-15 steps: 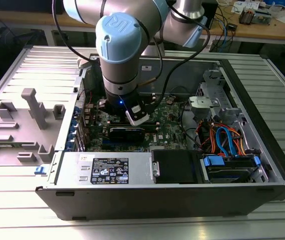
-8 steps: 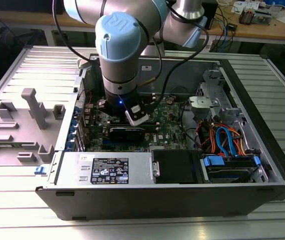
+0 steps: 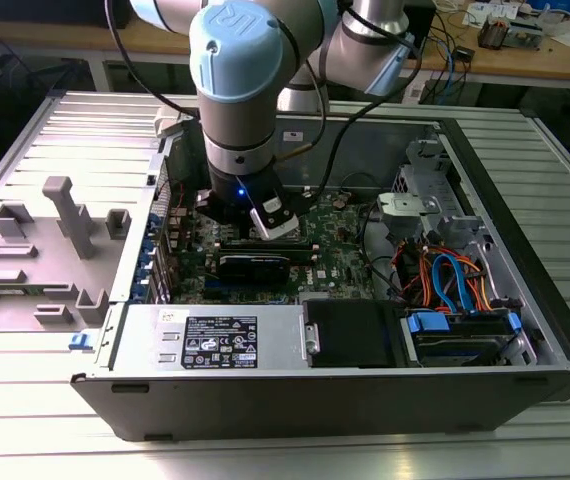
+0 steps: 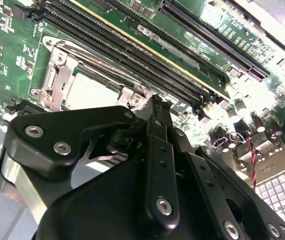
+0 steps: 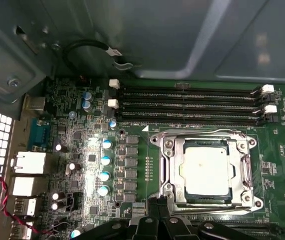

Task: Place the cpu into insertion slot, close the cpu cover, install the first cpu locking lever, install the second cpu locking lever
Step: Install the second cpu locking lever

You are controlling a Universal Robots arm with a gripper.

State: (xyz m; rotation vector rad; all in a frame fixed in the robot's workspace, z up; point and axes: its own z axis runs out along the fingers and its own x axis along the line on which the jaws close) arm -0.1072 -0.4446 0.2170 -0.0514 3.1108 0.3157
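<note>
The cpu (image 5: 206, 168) sat flat in the insertion slot (image 5: 165, 167), the cpu cover (image 5: 242, 170) lying closed around it on the motherboard (image 5: 77, 150). The gripper (image 4: 150, 107) hung just beside the socket's edge; its jaws were together, with nothing between them.

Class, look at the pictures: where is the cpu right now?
The cpu sits in the insertion slot under the cpu cover, beside the long memory slots in both wrist views, just ahead of the claw.
</note>
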